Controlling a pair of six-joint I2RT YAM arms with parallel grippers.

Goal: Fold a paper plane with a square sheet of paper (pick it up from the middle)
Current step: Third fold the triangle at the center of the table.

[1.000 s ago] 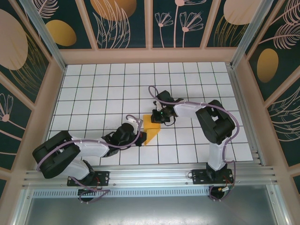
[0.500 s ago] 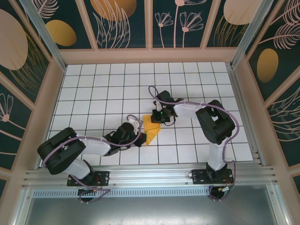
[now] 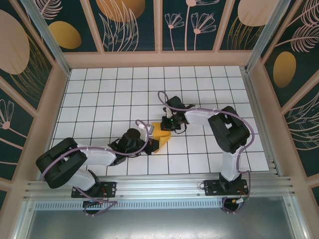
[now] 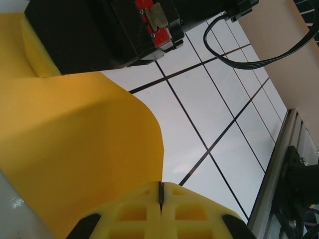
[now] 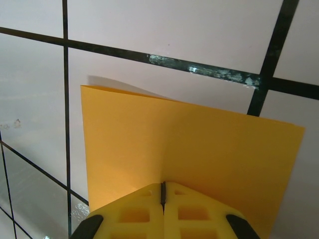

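Note:
The square sheet of paper (image 3: 162,134) is orange-yellow and lies bent on the white grid table between both arms. My right gripper (image 3: 168,125) is at its far edge. In the right wrist view that gripper (image 5: 162,193) is shut on the paper (image 5: 189,149), with a faint crease running up from the jaws. My left gripper (image 3: 149,144) is at the sheet's near left side. In the left wrist view it (image 4: 160,195) is shut on the edge of the paper (image 4: 75,149), which curves up towards the right arm's black wrist housing (image 4: 99,35).
The white tiled table (image 3: 99,94) is walled by wooden frames with dark patterned panels (image 3: 129,25). An aluminium rail (image 3: 159,188) runs along the near edge, also seen as the rail (image 4: 279,169) beside the left wrist. Open tiles lie behind and to both sides.
The left arm has shifted and its gripper has drawn slightly left and away from the near edge. The paper's near part has curled up and looks shorter. The right gripper has stayed put.

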